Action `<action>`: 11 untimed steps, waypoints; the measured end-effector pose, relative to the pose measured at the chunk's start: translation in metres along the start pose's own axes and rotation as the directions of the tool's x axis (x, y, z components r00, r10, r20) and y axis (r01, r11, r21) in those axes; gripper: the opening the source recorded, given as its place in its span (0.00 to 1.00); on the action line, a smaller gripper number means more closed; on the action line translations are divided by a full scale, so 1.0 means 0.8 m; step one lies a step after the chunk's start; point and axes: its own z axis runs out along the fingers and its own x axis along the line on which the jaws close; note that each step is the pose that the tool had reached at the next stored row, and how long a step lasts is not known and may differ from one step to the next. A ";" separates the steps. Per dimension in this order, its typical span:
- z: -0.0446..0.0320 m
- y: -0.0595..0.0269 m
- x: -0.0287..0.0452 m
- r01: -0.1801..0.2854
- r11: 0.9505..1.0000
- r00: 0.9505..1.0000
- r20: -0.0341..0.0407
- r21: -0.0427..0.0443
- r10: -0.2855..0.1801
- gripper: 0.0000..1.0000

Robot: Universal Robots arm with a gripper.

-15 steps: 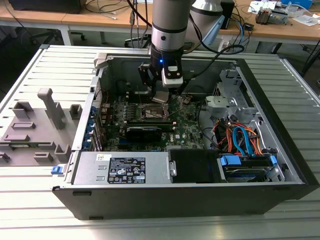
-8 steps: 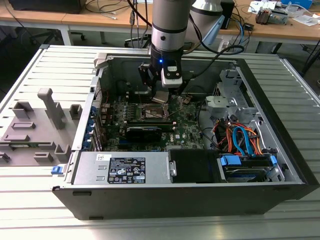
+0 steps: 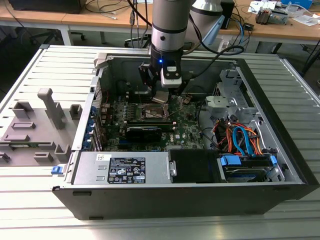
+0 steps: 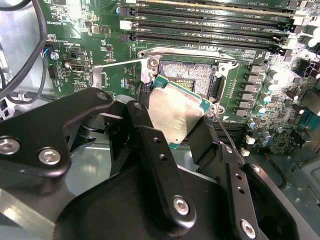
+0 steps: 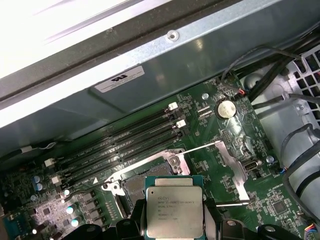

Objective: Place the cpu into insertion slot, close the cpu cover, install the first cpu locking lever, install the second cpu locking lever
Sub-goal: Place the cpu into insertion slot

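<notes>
My gripper [image 4: 176,122] is shut on the cpu [image 4: 175,111], a small square chip with a silvery top and green edge, its black fingers [image 4: 150,142] pressing on two opposite sides. In both wrist views the chip [image 5: 174,212] hangs just above the board, slightly tilted and offset to one side of the insertion slot [image 4: 192,75]. The slot's contact field lies bare [image 5: 134,186]. The cpu cover [image 5: 227,160] is swung open beside the socket [image 4: 122,62]. In the exterior view the gripper [image 3: 161,96] hovers over the slot [image 3: 150,112] inside the open computer case.
Long black memory slots [image 4: 210,22] run beside the socket. A long black card [image 3: 145,131] lies across the board. The power supply [image 3: 120,167], orange and blue cables [image 3: 240,140] and the case walls [image 3: 270,115] ring the board. A grey fixture [image 3: 35,125] stands outside on the slatted table.
</notes>
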 end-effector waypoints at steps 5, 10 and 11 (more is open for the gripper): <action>0.0003 0.000 0.0000 -0.010 1.000 1.000 0.000 0.000 0.010 0.55; 0.0005 0.000 0.0000 -0.019 1.000 1.000 0.001 0.000 0.019 0.55; 0.0005 0.000 0.0000 -0.022 1.000 1.000 0.001 0.000 0.022 0.55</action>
